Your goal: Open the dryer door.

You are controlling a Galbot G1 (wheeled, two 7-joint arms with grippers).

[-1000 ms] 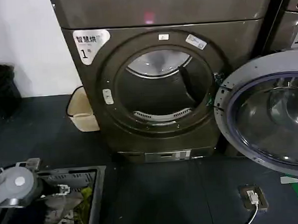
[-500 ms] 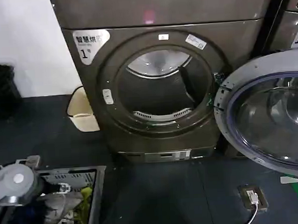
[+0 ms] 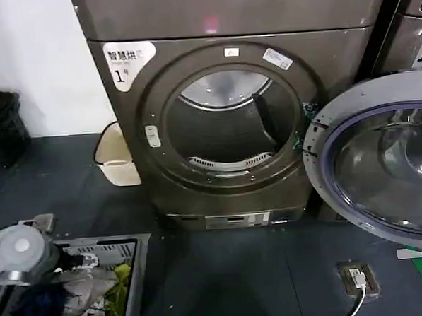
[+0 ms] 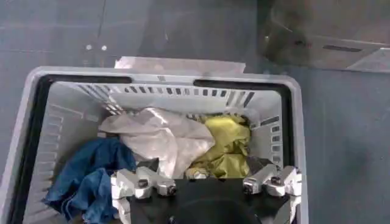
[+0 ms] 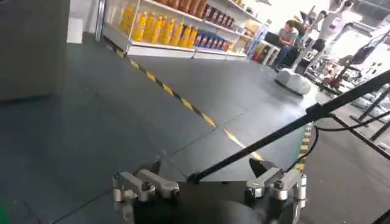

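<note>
A: Where is the dryer door (image 3: 381,164) now?

B: Swung fully open, to the right of the dryer (image 3: 226,115), hinged at the right edge of the drum opening. Its pale grey inner face with a bluish rim is turned toward the near side, and the dark domed glass bulges in the middle. Part of it is cut off at the right edge of the head view.

A: And the machine itself?

B: Bronze-grey, a white sticker (image 3: 127,61) marked "1" at its upper left, and a wide round opening showing the metal drum with a dark paddle inside.

A: The arms?

B: The left gripper (image 4: 206,184) hangs over a grey laundry basket (image 4: 291,109) on the near left of the floor; its fingers are spread apart, nothing between them. Below lie a blue cloth (image 4: 91,176), a whitish one (image 4: 161,137) and a yellow one (image 4: 228,143).

A: The right one?

B: The right gripper (image 5: 207,185) points out across a dark floor (image 5: 91,128) with a yellow-and-black stripe; its fingers look spread and empty too, though a thin black rod (image 5: 286,125) crosses just in front, so I'm a little unsure there.

A: Anything else close by?

B: A beige bin (image 3: 115,156) stands against the dryer's left side.
</note>
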